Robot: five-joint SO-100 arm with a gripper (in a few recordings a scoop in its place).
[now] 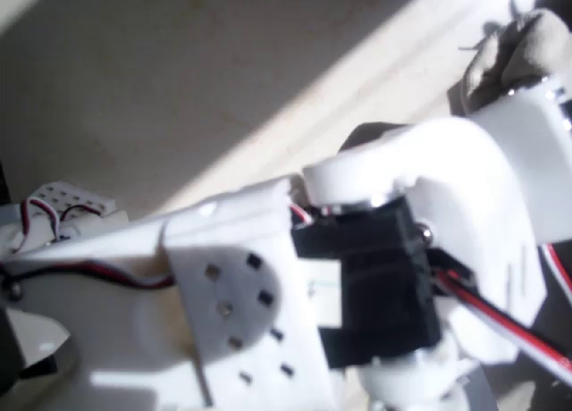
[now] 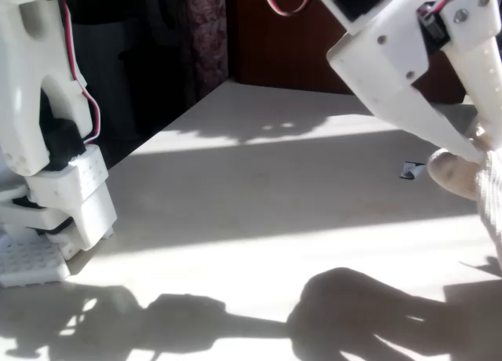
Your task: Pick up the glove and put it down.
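**Glove pinched at the far edge, lift under way**

The pale, matte surface [image 2: 259,212] is striped with hard sunlight and shadow. Over it reaches the white hard-plastic arm [image 1: 268,286] with black servo blocks and red-and-white wiring. Its jaws [image 2: 480,147] look closed on the soft cream-beige knitted glove [image 2: 463,173], which hangs at the right edge of the fixed view, seemingly off the surface; a shadow lies below. I judge the carry in hand; next comes lowering and releasing. A small card-like scrap [image 2: 411,170] lies nearby.
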